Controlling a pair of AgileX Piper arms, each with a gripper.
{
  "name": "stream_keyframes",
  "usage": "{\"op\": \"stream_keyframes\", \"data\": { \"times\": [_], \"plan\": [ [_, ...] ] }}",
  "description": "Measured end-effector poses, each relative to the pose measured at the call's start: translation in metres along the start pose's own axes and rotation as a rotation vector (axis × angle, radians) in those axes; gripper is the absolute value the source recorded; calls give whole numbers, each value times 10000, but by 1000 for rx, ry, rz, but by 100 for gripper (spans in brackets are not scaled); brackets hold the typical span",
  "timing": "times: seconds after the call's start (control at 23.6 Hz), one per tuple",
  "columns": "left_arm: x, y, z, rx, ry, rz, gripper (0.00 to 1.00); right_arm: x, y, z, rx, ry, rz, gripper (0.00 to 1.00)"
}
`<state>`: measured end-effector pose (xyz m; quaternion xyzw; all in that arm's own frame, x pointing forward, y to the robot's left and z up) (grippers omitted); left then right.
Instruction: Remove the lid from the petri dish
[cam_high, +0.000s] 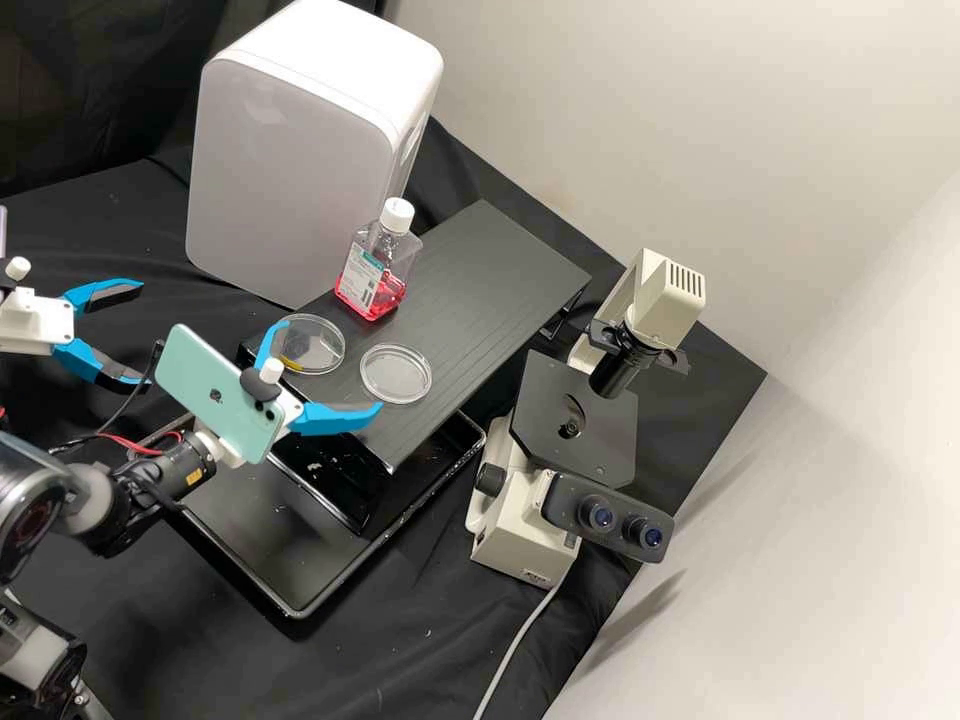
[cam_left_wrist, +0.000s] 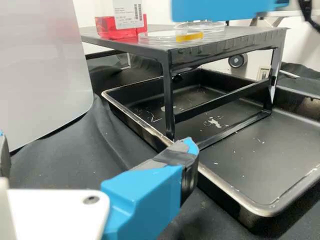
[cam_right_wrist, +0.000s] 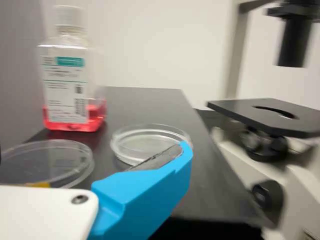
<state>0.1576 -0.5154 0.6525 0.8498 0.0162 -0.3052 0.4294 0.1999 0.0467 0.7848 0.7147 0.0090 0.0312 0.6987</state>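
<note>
Petri dish (cam_high: 310, 343) lay flat on black shelf (cam_high: 480, 280), round, no long axis. Second clear round piece (cam_high: 396, 372) just beside it, not touching; couldn't tell which was lid. Right pincer (cam_high: 335, 365) apart, at shelf's near edge by both pieces. Left pincer (cam_high: 143, 333) apart, well off, over tabletop (cam_high: 420, 640).

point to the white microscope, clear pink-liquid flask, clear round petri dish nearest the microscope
white microscope (cam_high: 575, 425): high view, black stage
clear pink-liquid flask (cam_high: 365, 268): high view, label
clear round petri dish (cam_high: 396, 373) nearest the microscope: high view, centre
</note>
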Motion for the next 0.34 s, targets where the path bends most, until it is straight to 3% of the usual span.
{"op": "stream_keyframes", "data": {
  "times": [0.25, 0.34],
  "plan": [
    [0, 0, 0, 0, 0, 0, 100, -135, 38, 93, 8, -37, 10, 100],
    [0, 0, 0, 0, 0, 0, 100, -146, 49, 122, 23, -50, 16, 100]
  ]
}}
